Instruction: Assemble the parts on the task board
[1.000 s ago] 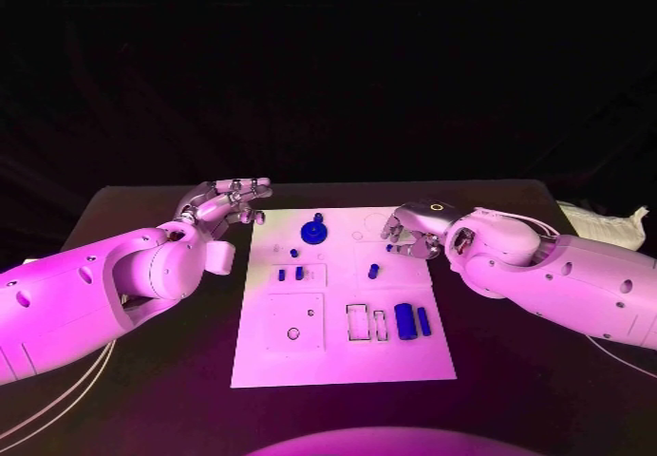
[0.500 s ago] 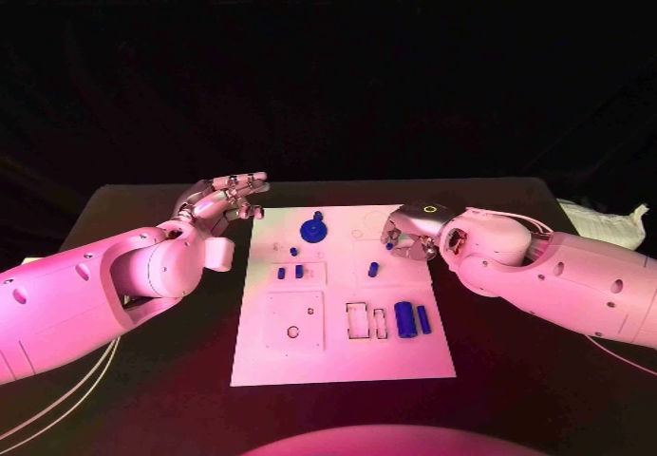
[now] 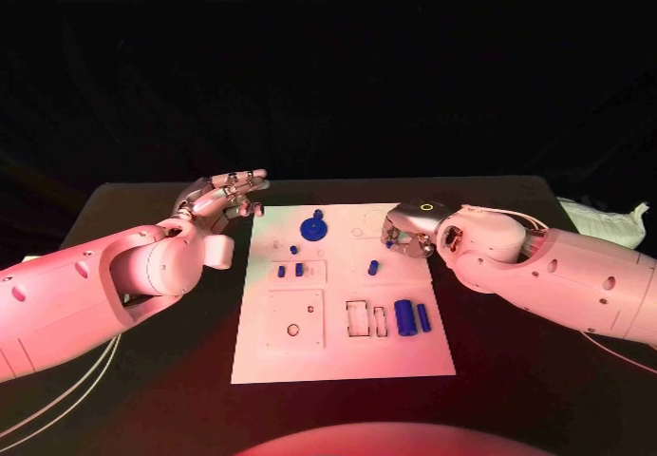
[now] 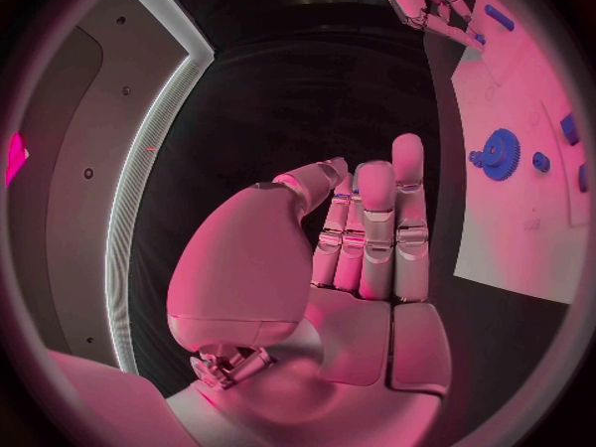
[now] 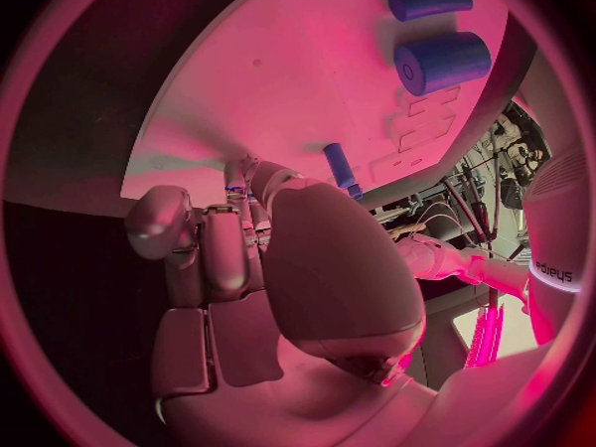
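Left hand [image 3: 219, 199] hovering off the flat white task board [image 3: 343, 366], fingers [image 4: 372, 219] straight, together, gripping nothing. Right hand [image 3: 408, 231] over board's edge, fingers near a small blue part [image 3: 390, 244].

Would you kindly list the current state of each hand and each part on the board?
left hand: held off the board's left edge, fingers together, holding nothing
right hand: over the board's right edge, fingers curled; whether it holds anything, cannot tell
blue gear: lying flat on the board
thick blue cylinder: lying on its side
slim blue rod: lying beside the cylinder
small blue peg: lying mid-board, free
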